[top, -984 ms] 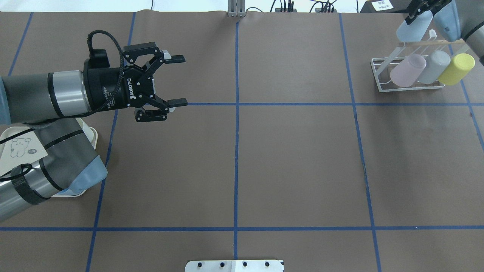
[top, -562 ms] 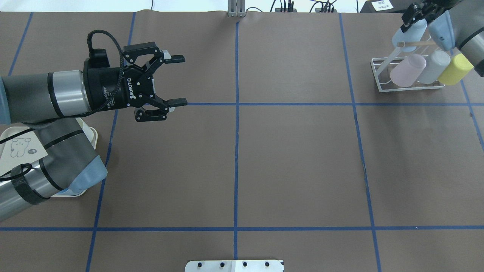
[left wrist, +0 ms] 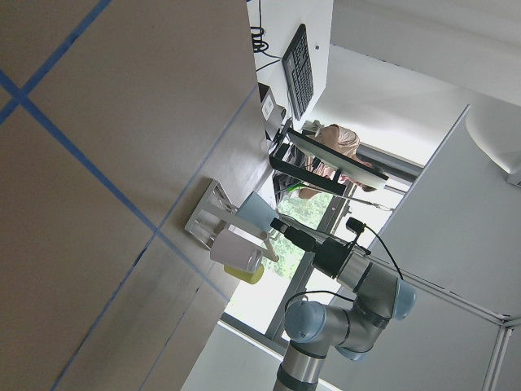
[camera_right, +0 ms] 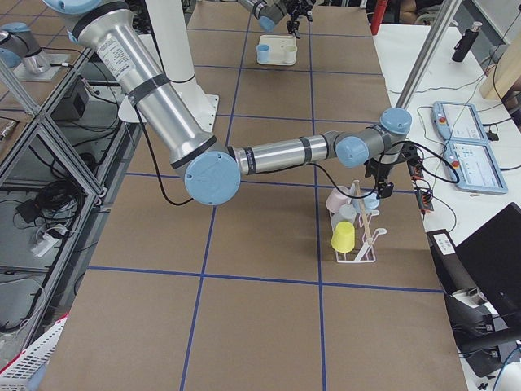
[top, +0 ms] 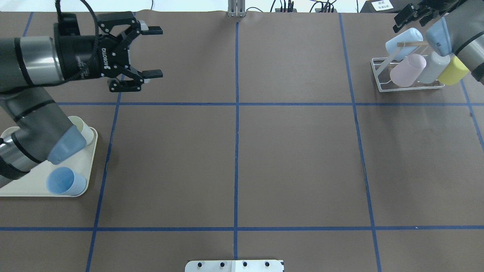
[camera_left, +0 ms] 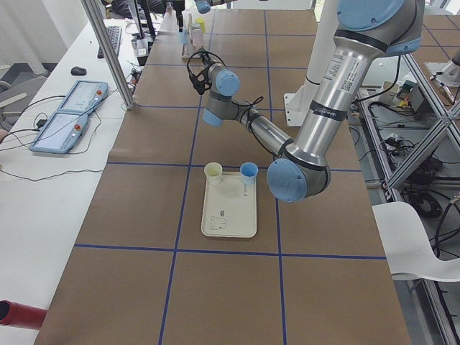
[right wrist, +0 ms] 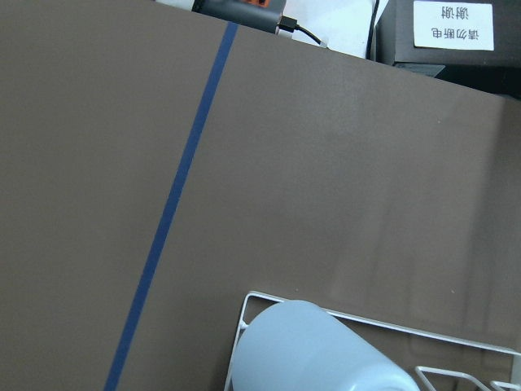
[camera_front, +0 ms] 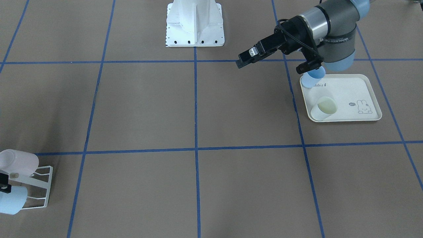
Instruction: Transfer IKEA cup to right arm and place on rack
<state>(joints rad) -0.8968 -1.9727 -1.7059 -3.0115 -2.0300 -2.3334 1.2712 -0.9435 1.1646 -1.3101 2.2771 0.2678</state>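
The light blue IKEA cup (top: 404, 39) hangs tilted on the wooden peg of the white wire rack (top: 378, 77) at the far right; it also fills the bottom of the right wrist view (right wrist: 317, 350). My right gripper (top: 408, 15) sits just behind the cup, apart from it, and looks open with nothing in it. My left gripper (top: 155, 51) hovers open and empty over the far left of the table. From the front, the cup (camera_front: 11, 200) and the rack (camera_front: 41, 188) sit at the left edge.
Pink (top: 407, 69), grey (top: 433, 68) and yellow (top: 452, 71) cups also hang on the rack. A cream tray (camera_front: 363, 87) with a rabbit drawing holds a blue cup (top: 60, 181) and a cream cup (camera_front: 324, 107) beneath my left arm.
My right gripper lowered the light blue cup onto the peg, let go and drew back. My left arm swung toward the far left, still open, uncovering the two cups on the tray.
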